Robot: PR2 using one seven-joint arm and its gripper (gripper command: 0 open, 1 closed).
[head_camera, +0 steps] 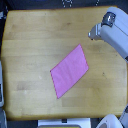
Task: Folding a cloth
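The cloth point(69, 70) is a plain pink-magenta four-sided piece lying flat on the wooden tabletop point(30, 45), near the middle and slightly toward the exterior view's right. It lies as a slanted diamond, one corner pointing up-right and one down-left. The robot arm point(112, 34), white and grey, enters from the exterior view's right at the table's upper right, apart from the cloth. Its end piece point(93, 33) points toward the exterior view's left, above and to the right of the cloth's upper corner. The picture is too blurred to show the fingers.
The tabletop's edges show on all sides, with dark floor beyond. White robot parts point(107, 122) sit at the bottom right below the table edge. A pale object point(1, 90) lies at the left edge.
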